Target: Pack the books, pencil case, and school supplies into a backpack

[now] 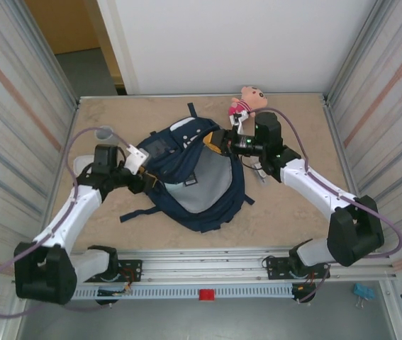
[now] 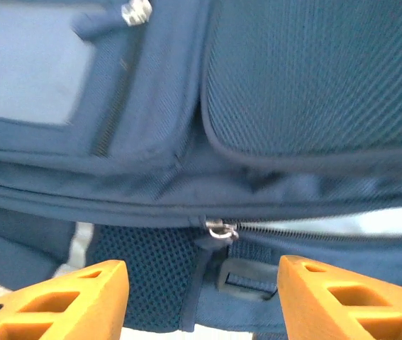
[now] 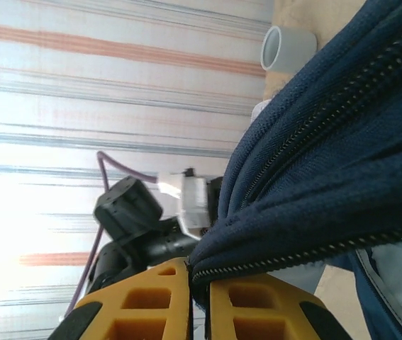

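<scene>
Grey cup (image 1: 104, 132): near the far-left corner of the table (image 1: 293, 205).
Left gripper (image 2: 201, 297): at the backpack's left side, jaws standing wide with nothing between them; a zip pull (image 2: 222, 229) lies just ahead.
Backpack (image 1: 199, 185): dark navy, lying mid-table, front flap lifted open, grey inside showing.
Right gripper (image 3: 199, 273): at the backpack's far-right part, jaws pinched on its zippered edge.
Pink plush toy (image 1: 249, 99): far edge, right of middle.
</scene>
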You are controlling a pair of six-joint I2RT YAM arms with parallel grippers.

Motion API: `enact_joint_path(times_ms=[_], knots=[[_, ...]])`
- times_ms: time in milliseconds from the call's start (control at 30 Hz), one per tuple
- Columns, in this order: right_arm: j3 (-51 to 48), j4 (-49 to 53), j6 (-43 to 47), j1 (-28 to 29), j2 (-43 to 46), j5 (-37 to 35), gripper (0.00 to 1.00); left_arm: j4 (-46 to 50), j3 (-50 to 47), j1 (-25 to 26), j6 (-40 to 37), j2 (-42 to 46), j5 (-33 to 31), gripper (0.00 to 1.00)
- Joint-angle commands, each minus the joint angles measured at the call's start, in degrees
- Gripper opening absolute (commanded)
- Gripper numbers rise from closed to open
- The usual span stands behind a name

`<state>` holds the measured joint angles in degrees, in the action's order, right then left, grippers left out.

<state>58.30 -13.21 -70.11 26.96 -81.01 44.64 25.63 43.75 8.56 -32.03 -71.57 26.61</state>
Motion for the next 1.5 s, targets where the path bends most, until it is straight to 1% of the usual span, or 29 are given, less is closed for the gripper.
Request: enact_joint_path(times_ms=[0, 33, 100, 167, 233, 267, 433, 533, 700, 800, 833, 900, 933, 1033, 1133, 1167, 1200, 1233, 1267, 1300, 1400, 1467], knots=[[2.78, -2.92, -0.12, -0.49, -0.08, 1.44, 0.12, 2.72, 1.79, -0.57, -12.45, -3.66, 3.04, 0.58], [2.73, -2.92, -0.09, -0.43, -0.16, 1.37, 0.12, 1.46, 1.46, -0.52, -13.10, -4.70, 3.78, 0.61], [2.69, -2.91, -0.20, -0.48, -0.18, 1.24, 0.12, -0.32, 1.17, -0.52, -14.54, -6.41, 4.78, 0.62], [2.69, -2.96, -0.22, -0.50, -0.29, 1.24, 0.12, -2.33, 1.37, -0.41, -14.00, -7.84, 3.14, 0.61], [2.51, -3.09, -0.32, -0.44, -0.25, 1.24, 0.12, -3.92, 1.69, -0.39, -14.22, -8.42, 2.78, 0.60], [2.46, -3.21, -0.45, -0.47, -0.26, 1.30, 0.12, -5.03, 1.48, -0.43, -14.20, -8.65, 2.36, 0.58], [2.39, -4.38, -1.16, -0.51, -0.17, 1.81, 0.12, -9.24, 1.09, -0.27, -14.80, -10.32, -0.69, 0.44], [1.96, -4.61, -1.22, -0.51, 0.06, 1.68, 0.12, -10.11, 1.44, -0.22, -15.17, -9.97, 1.82, 0.38], [-0.40, -4.72, -1.57, -1.05, 0.81, 0.64, 0.13, -12.54, 0.46, -0.24, -13.30, -8.19, 4.91, 0.10], [-1.82, -4.20, -1.46, -1.51, 1.53, 0.20, 0.16, -11.82, 0.22, -0.26, -12.97, -7.49, 6.96, 0.01], [-2.42, -3.79, -1.39, -1.64, 1.84, -0.26, 0.19, -10.95, 0.54, -0.27, -12.97, -7.36, 7.66, 0.00], [-4.12, -2.75, -1.10, -1.82, 2.83, -1.32, 0.25, -8.87, 1.29, -0.21, -12.85, -7.29, 8.47, 0.00], [-5.03, -2.00, -0.83, -1.78, 3.38, -1.83, 0.27, -8.27, 1.45, -0.23, -12.67, -7.21, 8.85, 0.00], [-8.69, -1.83, -1.33, -1.74, 5.22, -3.13, 0.28, -7.96, 0.98, -0.23, -12.32, -7.29, 8.45, 0.00], [-11.51, -2.36, -1.94, -1.74, 6.76, -3.67, 0.33, -6.99, 1.00, -0.14, -13.35, -8.26, 7.45, 0.00], [-11.88, -2.30, -2.03, -1.74, 7.20, -3.87, 0.32, -6.35, 1.40, 0.20, -13.65, -8.77, 7.05, 0.02], [-11.98, -2.42, -2.20, -1.67, 7.41, -3.99, 0.30, -5.71, 1.75, 0.56, -13.93, -9.18, 6.45, 0.09], [-11.78, -2.66, -2.35, -1.76, 7.57, -4.03, 0.27, -5.59, 2.03, 0.84, -14.09, -9.47, 5.61, 0.20], [-11.19, -3.09, -2.42, -1.82, 7.66, -3.99, 0.24, -5.25, 2.36, 0.91, -14.03, -9.70, 5.30, 0.29], [-10.50, -3.30, -2.49, -1.87, 7.71, -3.94, 0.23, -4.86, 2.52, 0.85, -14.19, -9.84, 4.99, 0.34], [-7.49, -3.25, -2.13, -1.78, 7.21, -3.43, 0.22, -3.55, 3.01, 0.88, -15.54, -10.10, 4.53, 0.43], [-5.95, -3.21, -2.13, -1.82, 6.55, -2.84, 0.22, -1.57, 3.57, 0.93, -17.27, -10.69, 4.27, 0.47]])
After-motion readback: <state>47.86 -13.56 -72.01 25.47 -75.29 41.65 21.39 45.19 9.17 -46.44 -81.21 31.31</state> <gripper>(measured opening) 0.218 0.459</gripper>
